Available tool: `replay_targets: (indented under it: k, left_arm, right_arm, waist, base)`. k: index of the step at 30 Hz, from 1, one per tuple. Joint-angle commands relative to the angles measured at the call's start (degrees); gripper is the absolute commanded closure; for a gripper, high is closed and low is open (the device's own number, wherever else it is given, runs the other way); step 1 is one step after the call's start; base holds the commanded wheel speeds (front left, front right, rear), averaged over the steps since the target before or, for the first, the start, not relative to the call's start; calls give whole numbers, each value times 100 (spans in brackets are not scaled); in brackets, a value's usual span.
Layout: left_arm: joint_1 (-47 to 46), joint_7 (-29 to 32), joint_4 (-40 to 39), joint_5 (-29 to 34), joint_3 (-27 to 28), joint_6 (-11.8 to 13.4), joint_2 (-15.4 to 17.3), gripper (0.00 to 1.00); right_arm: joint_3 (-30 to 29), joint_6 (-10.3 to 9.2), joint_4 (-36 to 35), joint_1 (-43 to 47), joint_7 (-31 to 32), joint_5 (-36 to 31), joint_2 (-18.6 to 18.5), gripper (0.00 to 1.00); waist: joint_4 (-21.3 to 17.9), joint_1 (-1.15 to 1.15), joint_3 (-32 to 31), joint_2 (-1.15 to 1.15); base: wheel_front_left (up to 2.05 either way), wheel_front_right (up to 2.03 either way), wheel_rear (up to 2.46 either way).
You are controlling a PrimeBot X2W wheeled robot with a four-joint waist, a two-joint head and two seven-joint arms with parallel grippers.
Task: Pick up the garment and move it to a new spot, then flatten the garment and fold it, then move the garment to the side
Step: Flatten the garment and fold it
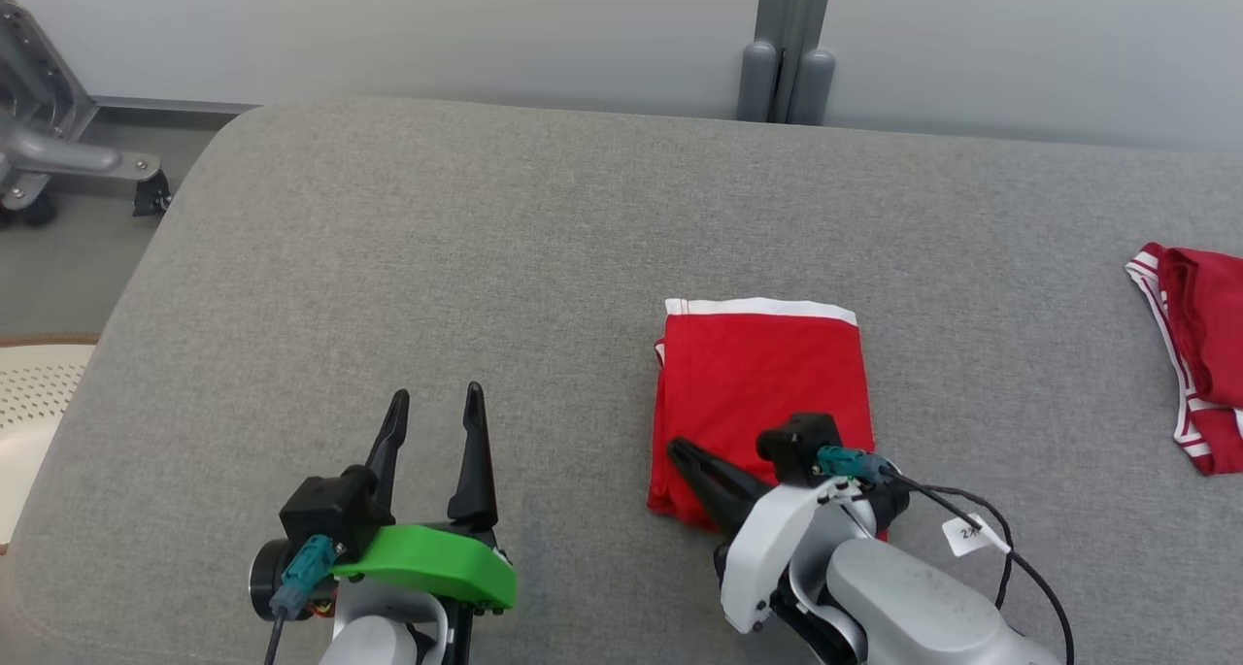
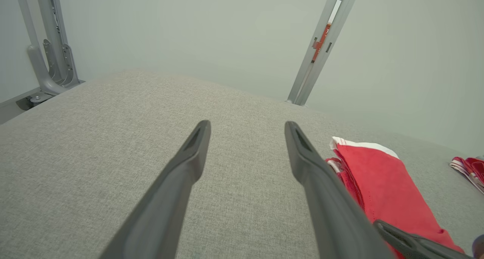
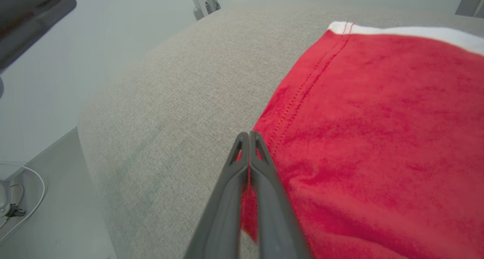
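The garment [image 1: 767, 383] is a red folded piece with a white band along its far edge, lying flat on the grey padded table [image 1: 437, 257]. My right gripper [image 1: 677, 446] lies across its near left corner, fingers pointing left. In the right wrist view that gripper [image 3: 248, 134] is shut at the garment's [image 3: 378, 119] left hem, with red cloth showing between the fingers lower down. My left gripper [image 1: 435, 398] stands open over bare table to the garment's left, nothing between its fingers. From the left wrist, the open gripper [image 2: 247, 126] has the garment [image 2: 378, 179] to its right.
A second red garment with white stripes [image 1: 1199, 354] lies at the table's right edge. A grey post [image 1: 787, 73] stands behind the table, and a wheeled metal frame [image 1: 49, 150] is on the floor at the far left. A white perforated object [image 1: 29, 383] sits at the left.
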Motion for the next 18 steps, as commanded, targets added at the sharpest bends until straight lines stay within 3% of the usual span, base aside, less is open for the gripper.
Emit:
replay_targets:
  k: [1, 2, 4, 10, 18]
  left_arm:
    - [-95, -17, -10, 71, 38, -17, -9, 0]
    - [-108, -16, -14, 76, 46, -31, -12, 0]
    - [-139, -17, -20, 75, 77, -75, -19, 0]
    - [-260, -16, 86, 180, 146, -180, -48, 0]
    - [-68, -16, 210, 337, 344, -287, -84, 0]
  right_arm:
    - [-92, 0, -71, -62, -65, 1, -40, 17]
    - [-168, 0, -127, -72, -83, -14, -58, 0]
    - [-417, 0, -268, -56, -112, -67, -99, 0]
    - [-2142, 0, -1279, 546, -110, -862, -253, 0]
    - [-3981, 1, -2332, 1781, -112, -1944, -64, 0]
  waist:
    - [-84, 0, -48, 0]
    - [-119, 0, -67, 0]
    - [-198, 0, -116, 0]
    - [-488, 0, -304, 0]
    - [-724, 0, -387, 0]
  base:
    - [0, 0, 0]
    - [0, 0, 0]
    - [0, 0, 0]
    - [0, 0, 0]
    - [0, 0, 0]
